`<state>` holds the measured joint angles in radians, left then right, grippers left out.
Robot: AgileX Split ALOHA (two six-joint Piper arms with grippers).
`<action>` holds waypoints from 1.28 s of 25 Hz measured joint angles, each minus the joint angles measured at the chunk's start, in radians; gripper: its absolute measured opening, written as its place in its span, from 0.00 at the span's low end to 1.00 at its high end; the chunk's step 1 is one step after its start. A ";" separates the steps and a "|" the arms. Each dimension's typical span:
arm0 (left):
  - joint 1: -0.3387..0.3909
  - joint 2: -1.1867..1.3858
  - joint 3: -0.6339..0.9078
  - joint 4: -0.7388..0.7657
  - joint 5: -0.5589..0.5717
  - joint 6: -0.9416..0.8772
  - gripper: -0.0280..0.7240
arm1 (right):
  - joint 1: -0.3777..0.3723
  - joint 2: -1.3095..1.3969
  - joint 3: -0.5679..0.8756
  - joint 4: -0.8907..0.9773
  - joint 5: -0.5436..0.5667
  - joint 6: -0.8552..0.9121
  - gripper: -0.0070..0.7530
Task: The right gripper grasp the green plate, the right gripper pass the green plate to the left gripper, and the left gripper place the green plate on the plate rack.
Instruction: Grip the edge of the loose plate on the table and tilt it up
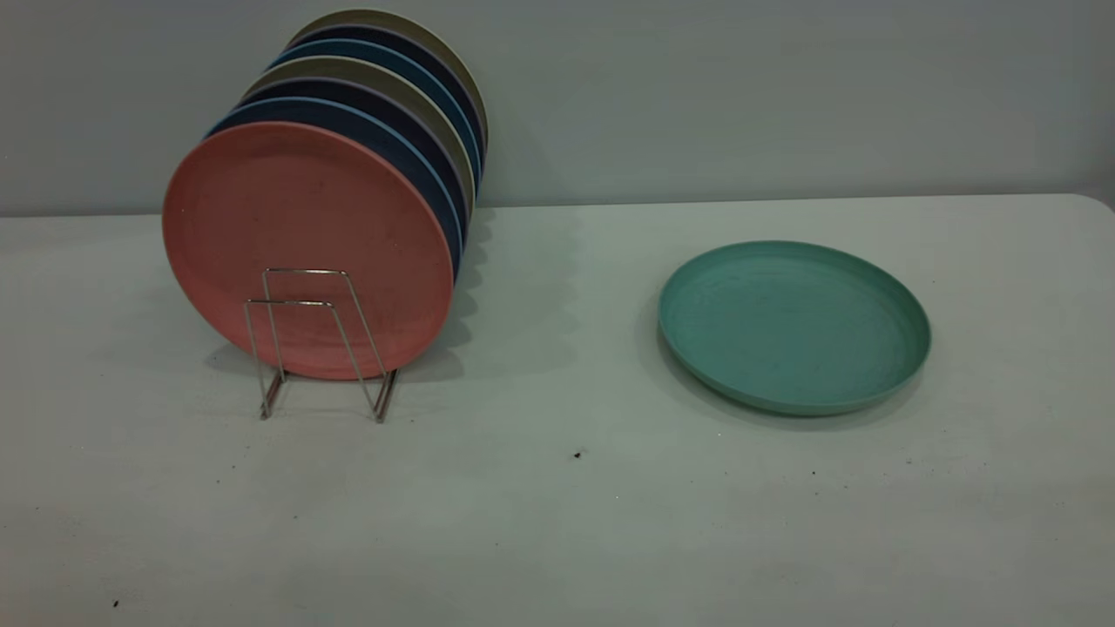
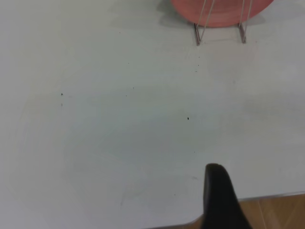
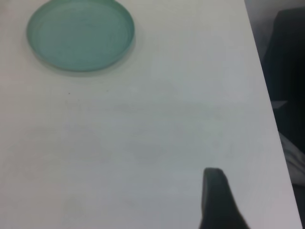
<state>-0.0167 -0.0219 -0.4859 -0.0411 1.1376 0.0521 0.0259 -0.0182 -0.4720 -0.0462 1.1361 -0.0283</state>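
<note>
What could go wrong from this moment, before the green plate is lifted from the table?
1. The green plate lies flat on the table, with only a low rim showing, so the right gripper may slip off when it tries to grasp it.
2. The plate rack already holds a row of upright plates, with the pink plate at the front. Only the front loops look free, so the left gripper might knock that plate while placing.
</note>
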 joint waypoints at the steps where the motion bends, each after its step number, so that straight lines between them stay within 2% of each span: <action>1: 0.000 0.000 0.000 0.000 0.000 0.000 0.65 | 0.000 0.000 0.000 0.001 0.000 0.000 0.59; 9: 0.000 0.025 -0.023 0.000 -0.034 -0.052 0.65 | 0.000 0.030 -0.012 0.000 -0.013 -0.001 0.59; 12: 0.000 0.143 -0.064 0.001 -0.088 -0.073 0.65 | 0.000 0.153 -0.034 0.013 -0.101 -0.024 0.59; 16: 0.000 0.415 -0.123 -0.002 -0.214 -0.046 0.71 | 0.000 0.398 -0.067 0.064 -0.256 -0.062 0.60; 19: 0.000 0.637 -0.195 -0.044 -0.298 0.026 0.76 | 0.000 0.581 -0.102 0.149 -0.321 -0.088 0.63; 23: 0.000 0.896 -0.286 -0.150 -0.389 0.176 0.78 | 0.000 0.816 -0.142 0.264 -0.431 -0.206 0.68; 26: 0.000 1.062 -0.351 -0.241 -0.471 0.290 0.78 | 0.000 0.995 -0.192 0.377 -0.473 -0.309 0.68; 32: 0.000 1.342 -0.443 -0.504 -0.556 0.584 0.78 | 0.000 1.326 -0.275 0.692 -0.538 -0.559 0.68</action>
<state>-0.0167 1.3206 -0.9286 -0.5447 0.5821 0.6358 0.0259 1.3081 -0.7470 0.6462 0.5979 -0.5874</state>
